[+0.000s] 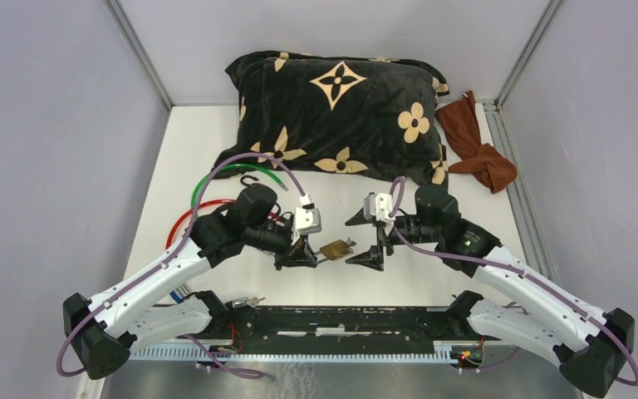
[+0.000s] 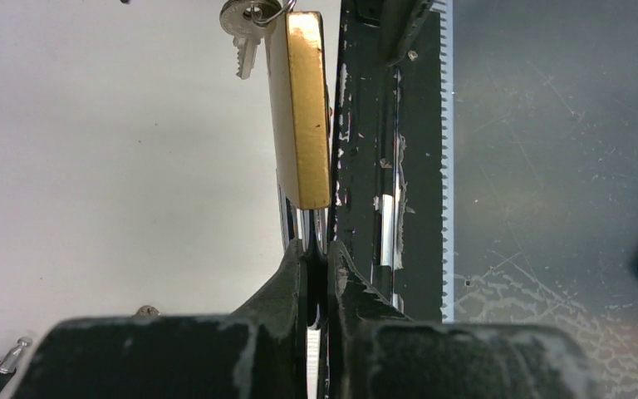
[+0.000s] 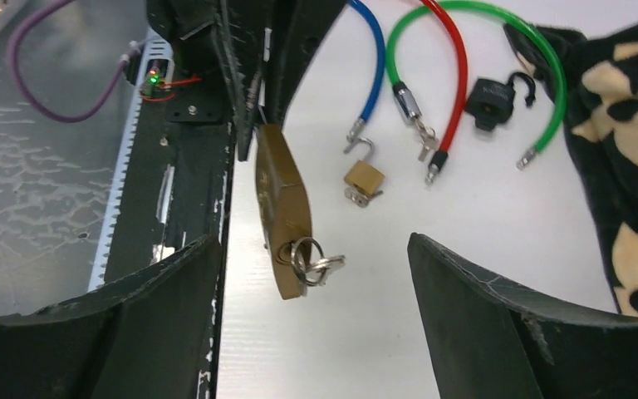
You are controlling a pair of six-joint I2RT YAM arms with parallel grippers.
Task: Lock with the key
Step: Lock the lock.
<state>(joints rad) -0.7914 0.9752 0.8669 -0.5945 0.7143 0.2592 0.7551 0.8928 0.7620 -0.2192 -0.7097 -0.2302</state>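
Brass padlock (image 3: pixel 282 195): flat, scuffed body; ringed keys (image 3: pixel 316 264) at its free end; left tool (image 2: pixel 316 249) pinches padlock's other end; right tool (image 1: pixel 364 241) spread, flanking padlock.

The right fingers (image 3: pixel 158 307) stand wide apart on either side of a brass padlock (image 3: pixel 282 199) hanging edge-on, keys (image 3: pixel 314 264) at its lower end, above the white counter (image 3: pixel 365 349), with a smaller padlock (image 3: pixel 364 176) lying beyond.
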